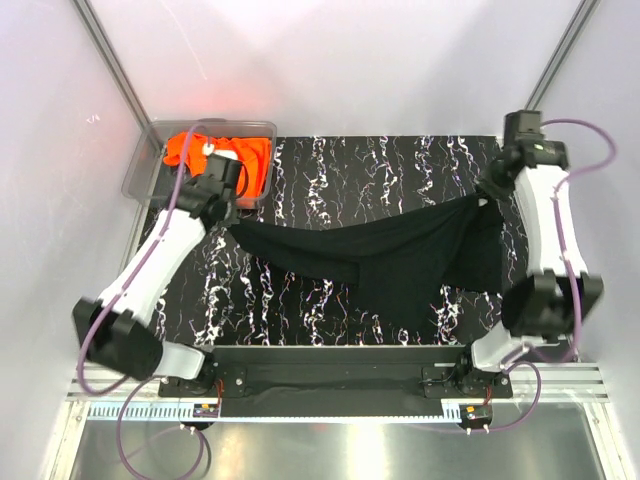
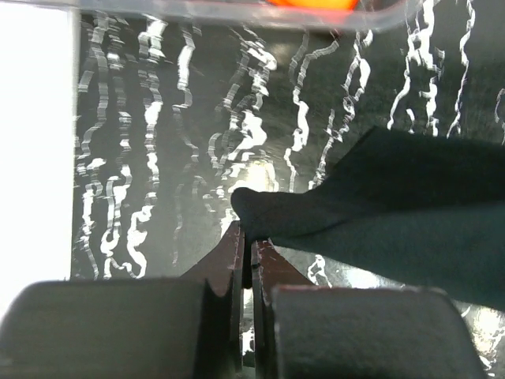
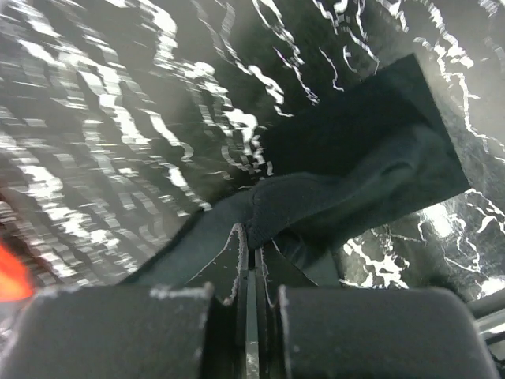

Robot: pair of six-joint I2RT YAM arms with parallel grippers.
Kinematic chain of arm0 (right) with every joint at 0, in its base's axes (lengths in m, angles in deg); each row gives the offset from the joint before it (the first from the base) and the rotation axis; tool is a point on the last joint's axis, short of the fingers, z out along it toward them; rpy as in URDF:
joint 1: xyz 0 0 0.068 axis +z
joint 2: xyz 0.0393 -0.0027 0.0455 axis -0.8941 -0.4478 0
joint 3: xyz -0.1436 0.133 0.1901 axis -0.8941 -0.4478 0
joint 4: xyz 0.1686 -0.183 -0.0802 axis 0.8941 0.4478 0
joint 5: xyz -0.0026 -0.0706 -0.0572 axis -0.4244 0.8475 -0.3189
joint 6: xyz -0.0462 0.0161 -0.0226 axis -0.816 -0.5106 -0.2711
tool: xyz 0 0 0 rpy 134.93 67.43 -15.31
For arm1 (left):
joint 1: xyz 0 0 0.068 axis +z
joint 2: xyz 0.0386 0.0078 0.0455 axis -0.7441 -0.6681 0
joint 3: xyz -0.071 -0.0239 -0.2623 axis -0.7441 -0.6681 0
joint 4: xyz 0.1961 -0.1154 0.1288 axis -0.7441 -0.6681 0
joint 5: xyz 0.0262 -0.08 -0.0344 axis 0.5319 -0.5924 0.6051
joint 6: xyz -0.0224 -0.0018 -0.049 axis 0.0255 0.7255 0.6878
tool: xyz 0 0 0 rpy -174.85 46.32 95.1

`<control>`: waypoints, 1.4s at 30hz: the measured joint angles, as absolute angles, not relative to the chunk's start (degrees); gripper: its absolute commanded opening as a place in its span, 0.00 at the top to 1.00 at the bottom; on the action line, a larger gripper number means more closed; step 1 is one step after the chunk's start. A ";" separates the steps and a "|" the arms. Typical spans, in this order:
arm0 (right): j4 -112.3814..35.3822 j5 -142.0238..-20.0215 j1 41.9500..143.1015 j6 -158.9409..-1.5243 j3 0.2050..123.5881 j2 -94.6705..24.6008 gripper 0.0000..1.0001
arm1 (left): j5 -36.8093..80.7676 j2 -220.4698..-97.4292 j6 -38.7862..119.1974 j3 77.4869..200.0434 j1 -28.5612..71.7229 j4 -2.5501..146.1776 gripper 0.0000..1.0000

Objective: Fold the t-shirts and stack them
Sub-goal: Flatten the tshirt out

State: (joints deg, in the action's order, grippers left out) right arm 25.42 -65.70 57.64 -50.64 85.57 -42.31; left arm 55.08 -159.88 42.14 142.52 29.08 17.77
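**Top view.** I have the black t-shirt (image 1: 400, 255) strung btwn both arms over the marbled mat (image 1: 300, 170). It hangs in a shallow sag, w/ its lowest part toward the near edge, right of centre. I can't tell whether that part touches the mat. The left gripper (image 1: 228, 220) pinches the shirt's left end, just beside the near-right corner of the clear bin (image 1: 140, 172). The right gripper (image 1: 487, 200) pinches the right end, at the mat's right side. The orange t-shirt (image 1: 255, 160) lies bunched inside the bin at the table's far-left corner, partly hidden by the left arm.

**Left wrist view.** The left gripper (image 2: 246, 237) has its fingers together, clamped on a rounded fold of the black t-shirt (image 2: 394, 205). The cloth runs off to the right. The bin wall (image 2: 197, 12) crosses the top, w/ orange showing through.

**Right wrist view.** The right gripper (image 3: 251, 237) has its fingers together, clamped on a bunched edge of the black t-shirt (image 3: 355, 174). A flat panel w/ a straight hem spreads up-right. The left half is blurred.
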 measured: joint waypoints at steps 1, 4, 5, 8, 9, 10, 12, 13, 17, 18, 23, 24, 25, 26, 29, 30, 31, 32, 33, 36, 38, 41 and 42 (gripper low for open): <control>24.98 -65.94 57.64 -51.02 85.39 -45.35 0.95 | 54.21 -162.09 42.08 142.91 29.08 18.14 1.00; 23.08 -67.25 57.64 -53.11 87.25 -54.53 0.88 | 50.51 -167.16 42.08 143.41 29.08 19.12 1.00; 22.77 -67.95 57.64 -54.19 88.74 -58.05 0.85 | 49.14 -168.36 42.10 143.39 29.05 19.21 1.00; 21.98 -69.70 57.64 -56.70 92.37 -66.42 0.64 | 46.21 -170.24 42.43 142.87 29.08 19.65 0.98; 21.94 -70.09 57.64 -57.64 92.91 -68.56 0.60 | 45.59 -170.24 42.63 142.28 29.08 19.82 0.91; 22.14 -70.33 57.64 -58.53 92.96 -69.74 0.55 | 45.07 -170.22 42.91 141.47 29.08 19.84 0.84; 22.77 -70.35 57.64 -60.20 91.86 -70.57 0.45 | 44.39 -169.91 43.98 138.93 29.08 20.63 0.80; 23.19 -69.94 57.64 -61.16 91.01 -70.09 0.42 | 44.17 -169.69 44.53 137.66 29.08 20.65 0.80; 22.49 -69.44 57.64 -63.71 83.47 -63.25 0.34 | 43.30 -166.79 47.37 130.87 29.08 20.67 0.78; 22.44 -70.03 57.64 -63.89 81.11 -60.74 0.32 | 43.23 -165.80 48.02 129.66 29.08 20.78 0.78; 19.51 -77.72 57.88 -63.41 67.67 -46.31 0.31 | 43.54 -156.75 53.73 122.32 29.32 20.74 0.47; 18.88 -79.67 58.08 -63.12 64.96 -43.69 0.32 | 43.87 -154.79 55.11 121.21 29.49 20.54 0.32; 18.73 -81.15 58.27 -62.86 63.03 -41.98 0.32 | 44.35 -152.56 56.55 120.22 29.93 20.11 0.26; 17.90 -82.75 58.64 -62.64 60.50 -40.06 0.32 | 44.74 -151.11 57.62 119.63 30.34 19.87 0.22; 15.41 -86.79 59.69 -62.16 52.65 -36.52 0.34 | 45.27 -147.94 60.22 119.13 33.10 19.67 0.21; 14.86 -87.84 59.85 -61.99 50.34 -36.02 0.34 | 45.25 -147.73 60.44 119.13 34.39 19.89 0.28; 13.98 -89.30 60.02 -61.73 47.43 -35.64 0.37 | 44.79 -147.90 60.53 119.11 35.79 20.13 0.34; 13.55 -90.59 60.04 -61.49 44.87 -35.58 0.38 | 43.47 -148.54 60.33 119.11 37.62 20.39 0.38; 12.91 -91.71 60.04 -61.16 42.47 -35.58 0.38 | 41.77 -149.47 60.02 119.11 39.74 20.89 0.44; 11.80 -94.64 60.04 -60.13 37.88 -35.56 0.41 | 34.23 -153.82 59.04 118.52 47.81 24.46 0.53; 11.25 -96.21 60.04 -59.61 36.98 -35.49 0.41 | 29.33 -157.52 58.93 118.36 52.18 26.49 0.55; 9.50 -97.83 60.04 -58.91 36.92 -34.46 0.41 | 23.26 -161.93 60.55 116.94 56.09 30.20 0.55; 9.11 -98.18 60.04 -58.67 36.89 -34.01 0.41 | 21.16 -163.05 61.79 115.89 56.66 31.54 0.54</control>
State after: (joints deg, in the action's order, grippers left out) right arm 9.11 -98.18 60.04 -58.67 36.89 -34.01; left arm 21.16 -163.05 61.79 115.89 56.66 31.54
